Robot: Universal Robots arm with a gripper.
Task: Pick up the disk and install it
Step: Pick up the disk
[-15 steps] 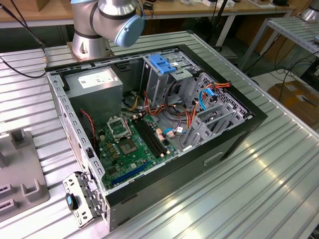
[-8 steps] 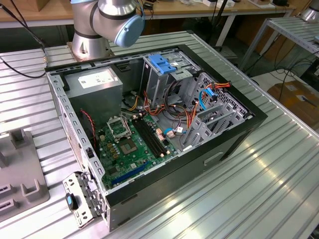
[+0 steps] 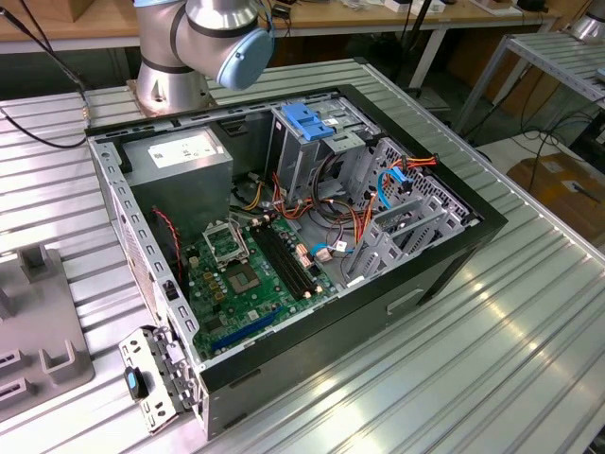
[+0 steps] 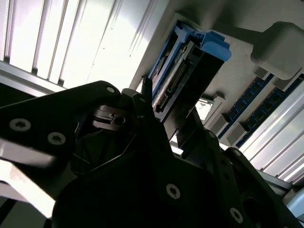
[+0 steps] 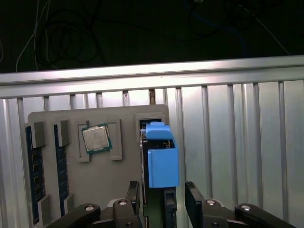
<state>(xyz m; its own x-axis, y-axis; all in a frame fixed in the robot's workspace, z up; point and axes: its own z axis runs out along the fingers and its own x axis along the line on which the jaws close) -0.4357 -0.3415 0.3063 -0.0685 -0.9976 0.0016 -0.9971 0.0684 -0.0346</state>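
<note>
While hanging over the grey tray, straddled the disk with pincer spread; clamped nothing yet, left lifting and installing undone.

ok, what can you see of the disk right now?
The disk stands on edge in a slot of the grey holder tray. It has a dark body with blue plastic rails and a blue end tab, and a connector row shows in the second wrist view. The open gripper straddles it; contact unclear.
</note>
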